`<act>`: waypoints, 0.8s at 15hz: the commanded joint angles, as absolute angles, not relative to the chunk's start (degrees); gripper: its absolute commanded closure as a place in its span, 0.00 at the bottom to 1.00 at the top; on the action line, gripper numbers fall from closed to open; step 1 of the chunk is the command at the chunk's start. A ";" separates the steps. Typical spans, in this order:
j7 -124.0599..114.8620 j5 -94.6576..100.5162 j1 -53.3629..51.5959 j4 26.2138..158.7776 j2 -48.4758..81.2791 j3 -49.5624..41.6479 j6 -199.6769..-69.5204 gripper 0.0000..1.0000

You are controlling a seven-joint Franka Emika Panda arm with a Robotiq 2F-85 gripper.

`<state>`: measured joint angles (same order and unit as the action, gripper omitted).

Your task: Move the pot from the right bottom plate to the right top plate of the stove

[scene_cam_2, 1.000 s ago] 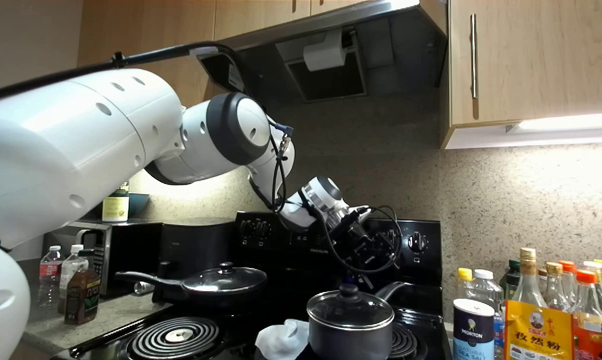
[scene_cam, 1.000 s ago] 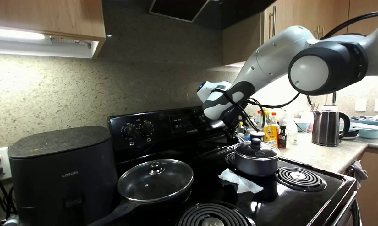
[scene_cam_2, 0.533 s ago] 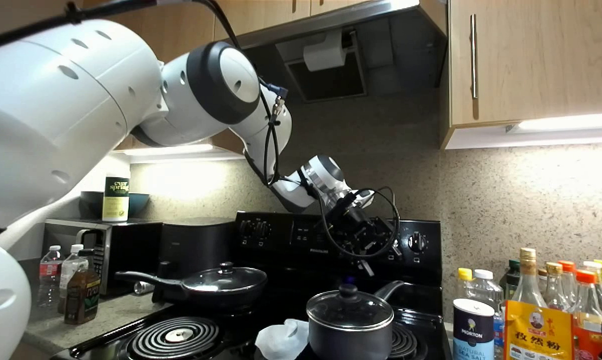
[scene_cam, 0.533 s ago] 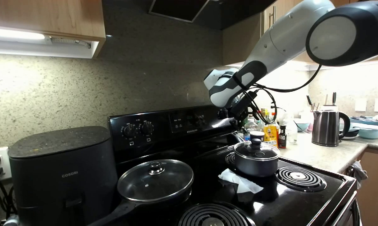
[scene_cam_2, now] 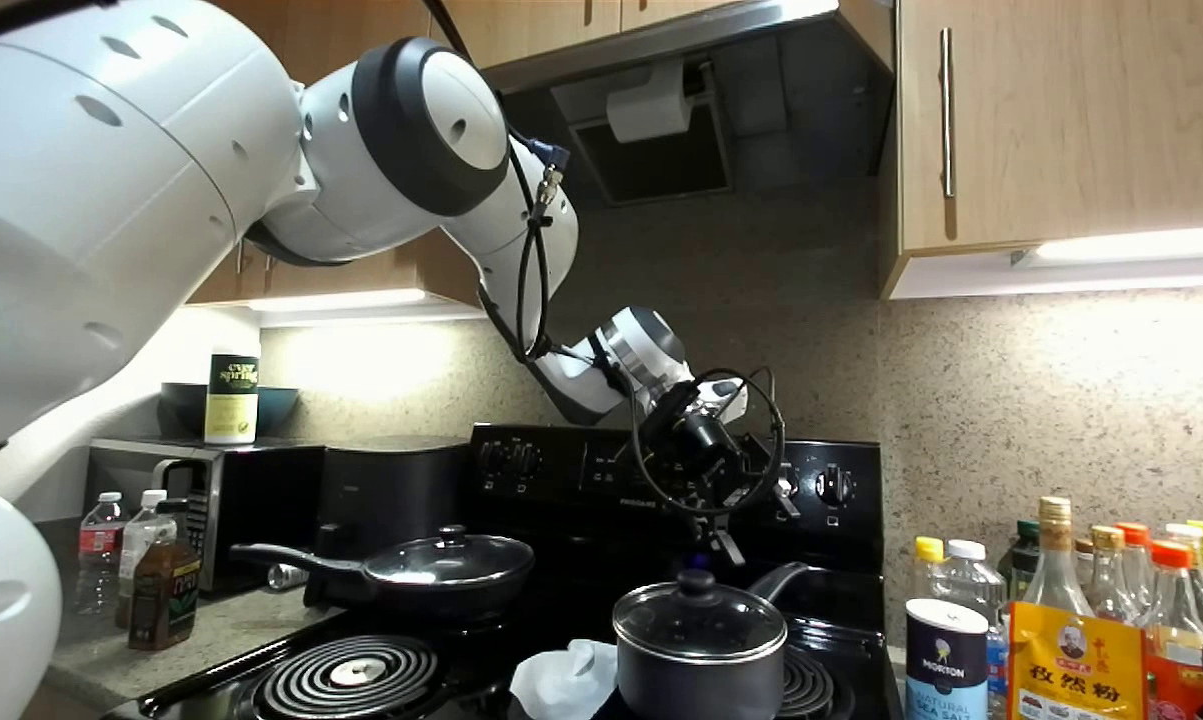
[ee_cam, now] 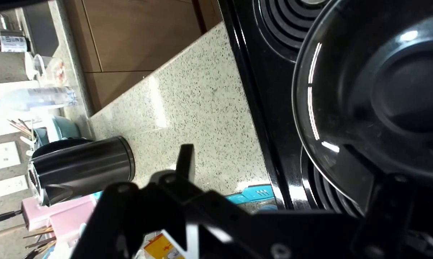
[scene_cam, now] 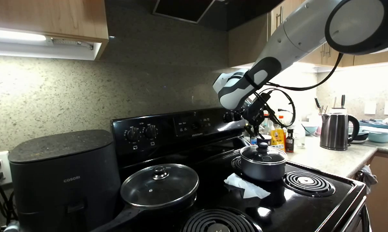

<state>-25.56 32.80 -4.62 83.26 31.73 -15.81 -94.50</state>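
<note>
One pot [scene_cam: 263, 170], one pan [scene_cam_2: 449, 592], three coil burners [scene_cam: 308, 183] showing, one kettle [scene_cam: 333, 133], one COSORI appliance [scene_cam: 63, 183], one paper roll [scene_cam_2: 649, 113].

Your arm [scene_cam_2: 346, 190] has risen over the last second, baring more of the white bottle [scene_cam_2: 231, 400]; your gripper [scene_cam_2: 758, 525] has lifted with it, and the far knobs [scene_cam: 228, 117] of the stove [scene_cam: 297, 209] now show in an exterior view
</note>
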 commanded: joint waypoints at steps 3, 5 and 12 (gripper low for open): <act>-23.58 32.34 -2.81 84.79 29.94 -12.89 -94.98 0.00; -23.01 34.33 -3.60 88.42 27.50 -11.81 -97.66 0.00; -20.40 45.40 -7.75 94.01 22.46 -6.58 -101.75 0.00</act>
